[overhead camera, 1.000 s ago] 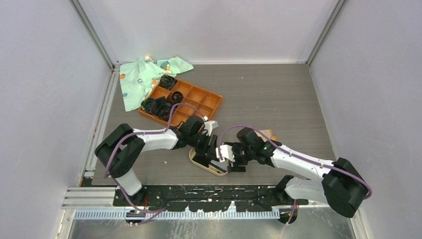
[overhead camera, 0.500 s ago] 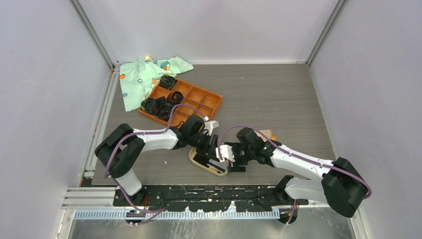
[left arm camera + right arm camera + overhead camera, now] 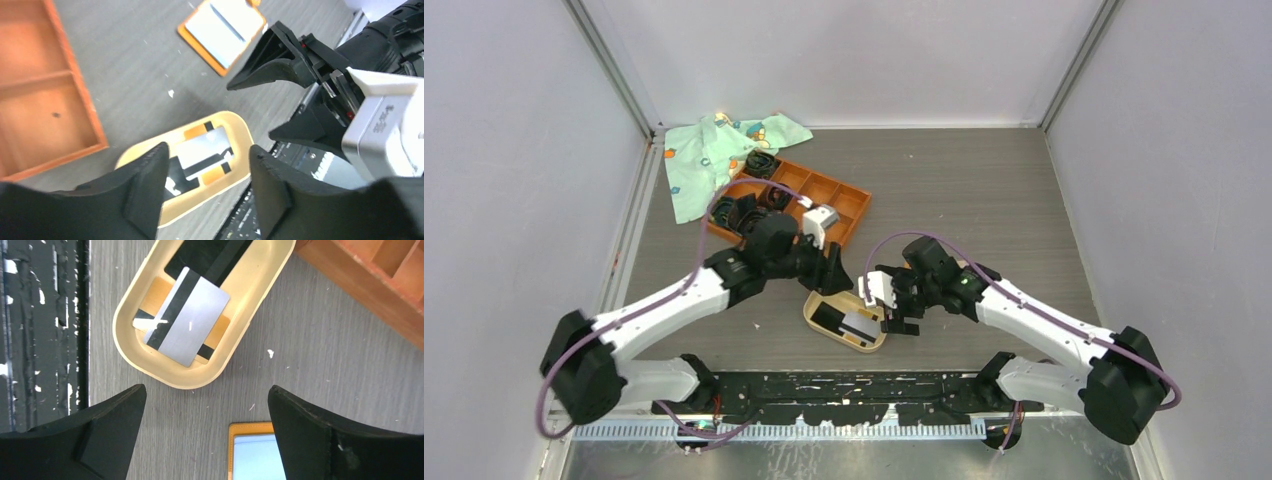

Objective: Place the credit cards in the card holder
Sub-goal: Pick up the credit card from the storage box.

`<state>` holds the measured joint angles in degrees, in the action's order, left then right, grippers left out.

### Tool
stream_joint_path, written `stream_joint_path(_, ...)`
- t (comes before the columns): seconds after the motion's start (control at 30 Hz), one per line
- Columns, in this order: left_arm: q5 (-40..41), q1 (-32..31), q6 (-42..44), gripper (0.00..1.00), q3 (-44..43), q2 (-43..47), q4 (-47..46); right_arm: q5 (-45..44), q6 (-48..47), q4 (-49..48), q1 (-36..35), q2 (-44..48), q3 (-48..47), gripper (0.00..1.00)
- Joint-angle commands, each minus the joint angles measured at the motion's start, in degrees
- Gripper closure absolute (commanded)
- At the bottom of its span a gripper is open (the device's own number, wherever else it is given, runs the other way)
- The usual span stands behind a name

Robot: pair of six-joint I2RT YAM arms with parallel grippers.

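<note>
The beige oval card holder (image 3: 814, 318) lies near the table's front edge. Three credit cards lie stacked in it: a silver card with a black stripe (image 3: 187, 322) on top, a black card (image 3: 207, 257) and an orange one (image 3: 159, 289) under it. In the left wrist view the cards (image 3: 205, 150) show between the fingers, below them. My left gripper (image 3: 836, 278) hovers open and empty over the holder's far end. On the holder's right side my right gripper (image 3: 902, 312) stands wide open, nothing held. In its wrist view the right gripper (image 3: 207, 389) hangs above bare table beside the holder's rim (image 3: 120, 325).
An open orange wallet (image 3: 252, 450) with a pale blue inside lies just right of the holder, partly under my right arm. The orange grid tray (image 3: 824, 200) with black coiled bands (image 3: 744, 210) stands behind, and a green patterned cloth (image 3: 714, 150) lies at the back left.
My left arm has pulled back and up from the holder towards the grid tray. The right gripper has opened wider and drawn slightly away. The cards now lie uncovered in the holder.
</note>
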<state>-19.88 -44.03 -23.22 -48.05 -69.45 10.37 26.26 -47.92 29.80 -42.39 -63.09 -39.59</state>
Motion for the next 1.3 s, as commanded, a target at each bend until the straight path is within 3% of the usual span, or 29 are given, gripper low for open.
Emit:
stream_joint_path(0.0, 5.65, 2.8, 6.43, 0.36, 2.9, 7.99, 1.66, 3.93, -2.11, 9.83, 0.14, 1.11, -7.51, 0.01)
stream_joint_path(0.1, 8.27, 4.35, 5.49, 0.2, 5.92, 12.08, 2.5, 5.62, -2.07, 11.1, 0.53, 0.47, -10.8, 0.0)
stream_joint_path(0.17, 9.96, 4.9, 4.13, 0.16, 7.97, 14.35, 2.25, 7.75, 1.44, 8.85, 0.84, -0.39, -12.4, 0.01)
stream_joint_path(0.37, 9.36, 5.42, 1.14, 0.21, 13.71, 17.13, -1.07, 14.43, 6.64, 10.63, 0.95, -7.42, -22.51, 0.02)
stream_joint_path(0.6, 10.77, 5.53, 1.03, 0.34, 13.02, 8.37, 1.15, 12.71, 19.23, 1.46, 3.78, -8.67, -22.81, 0.05)
stream_joint_path(0.83, 13.97, 5.41, -2.42, 0.47, 5.51, -4.97, 8.13, 12.14, 22.79, -0.97, 5.49, -6.41, -19.68, 0.05)
stream_joint_path(1.27, 12.15, 4.12, -15.56, 0.77, 2.76, -11.5, 10.41, 13.81, 31.66, -8.32, 7.13, 0.5, -12.33, 0.04)
